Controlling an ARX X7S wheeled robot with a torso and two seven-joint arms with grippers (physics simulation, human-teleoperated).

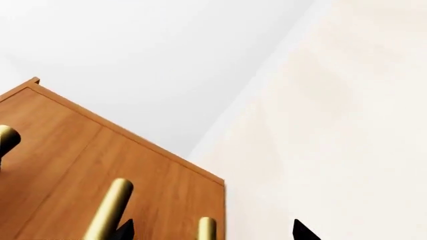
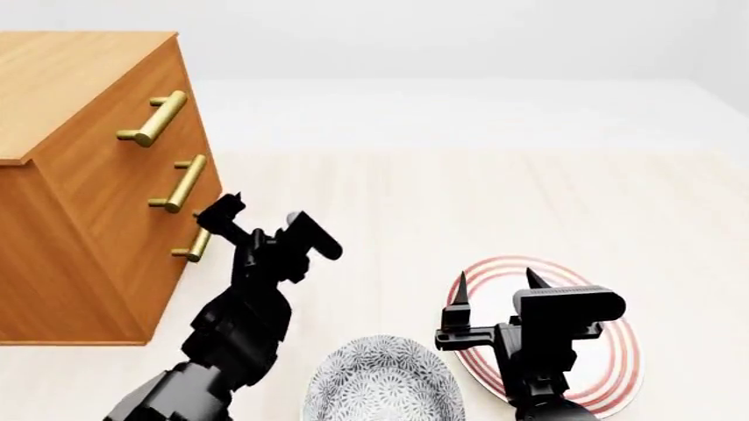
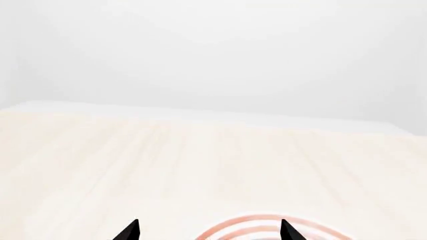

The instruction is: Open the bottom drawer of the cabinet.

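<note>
Pale wood-grain floor running back to a plain white wall. Over at nine o'clock in the head view, the cabinet [image 2: 82,79]: boxy, orange-brown, three stacked fronts with a brass bar on each. Lowest of these, the bottom drawer [image 2: 140,289], apparently shut and flush with the two above, its handle [image 2: 196,246] at about eight o'clock from the middle of the view. Just beside that handle, at its two o'clock, the left gripper [image 2: 231,219], fingers spread wide apart in the left wrist view and holding nothing; touching the bar or not, cannot tell. Probably the approach step, so: bring the spread fingers square onto the lowest bar, one either side, and check against the middle bar directly above at twelve o'clock so as not to take the wrong one. Close firmly only once the bar sits well between the fingers, then pull straight out along the drawer's travel, away from the front, without lifting or twisting, lest the bar slip or the box jam. Down at five o'clock, the right gripper [image 2: 495,281], likewise spread and empty, above a red-ringed plate [image 2: 626,351]; at six o'clock, a patterned bowl [image 2: 381,386], both well apart from the drawer's likely path.
</note>
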